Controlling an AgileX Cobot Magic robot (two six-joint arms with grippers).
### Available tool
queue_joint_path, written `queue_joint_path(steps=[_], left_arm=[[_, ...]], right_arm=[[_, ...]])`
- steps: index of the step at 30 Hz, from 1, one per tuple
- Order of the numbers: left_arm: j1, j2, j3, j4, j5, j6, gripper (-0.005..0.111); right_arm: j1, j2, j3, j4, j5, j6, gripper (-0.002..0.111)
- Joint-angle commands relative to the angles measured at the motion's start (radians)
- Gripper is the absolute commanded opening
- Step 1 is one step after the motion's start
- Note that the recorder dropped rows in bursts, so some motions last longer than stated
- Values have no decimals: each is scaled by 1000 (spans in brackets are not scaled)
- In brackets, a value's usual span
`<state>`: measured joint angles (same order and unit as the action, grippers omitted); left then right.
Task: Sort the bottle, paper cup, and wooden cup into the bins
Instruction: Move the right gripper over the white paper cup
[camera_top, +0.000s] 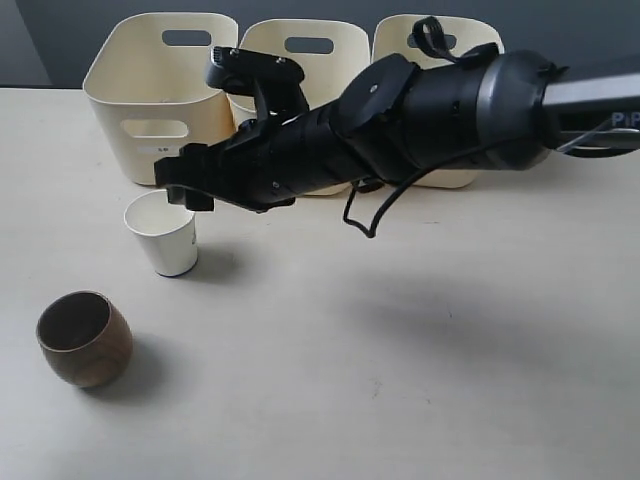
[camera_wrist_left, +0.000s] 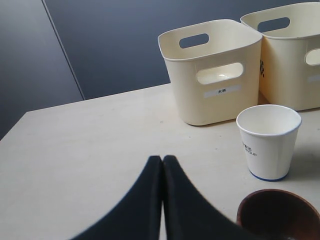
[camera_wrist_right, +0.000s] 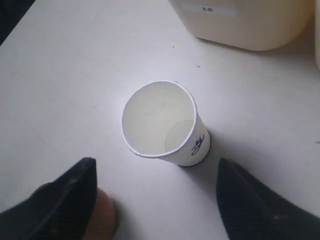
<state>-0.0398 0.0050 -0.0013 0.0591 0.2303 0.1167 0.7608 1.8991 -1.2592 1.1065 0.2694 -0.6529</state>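
The white paper cup (camera_top: 163, 235) (camera_wrist_left: 268, 142) (camera_wrist_right: 160, 120) stands upright and empty on the table, in front of the leftmost bin (camera_top: 130, 100) (camera_wrist_left: 212, 75) (camera_wrist_right: 250, 27). My right gripper (camera_top: 178, 190) (camera_wrist_right: 155, 165) reaches across from the right and hovers just above the cup, open, with nothing between its fingers. The dark-brown wooden cup (camera_top: 84, 338) (camera_wrist_left: 277, 215) (camera_wrist_right: 102, 215) sits upright nearer the front left. My left gripper (camera_wrist_left: 162, 161) is shut on nothing, low over the table beside the wooden cup, and does not show in the exterior view. The bottle is out of view.
Three cream bins line the back of the table: the left one, a middle bin (camera_top: 305, 65) (camera_wrist_left: 295, 55) and a right bin (camera_top: 400, 45), the last two partly hidden by my right arm (camera_top: 420, 110). A dark wall stands behind them.
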Motion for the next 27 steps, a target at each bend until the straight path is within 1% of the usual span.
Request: queue_joint_path(steps=[1,13,21,27], left_arm=[[-3,-5,1,6,-6,-2,0],[-3,-5,1,6,-6,-2,0],[-3,-5,1,6,-5,-2,0],[-3,-5,1,6,-5,-2,0]], right_arm=[[-2,35,-42,24,37,-4,65],[-2,162,-143,94,99,-2,65],[-2,204,-156,134,15,-2,65],[-2,204,-156,151,-11,-2,65]])
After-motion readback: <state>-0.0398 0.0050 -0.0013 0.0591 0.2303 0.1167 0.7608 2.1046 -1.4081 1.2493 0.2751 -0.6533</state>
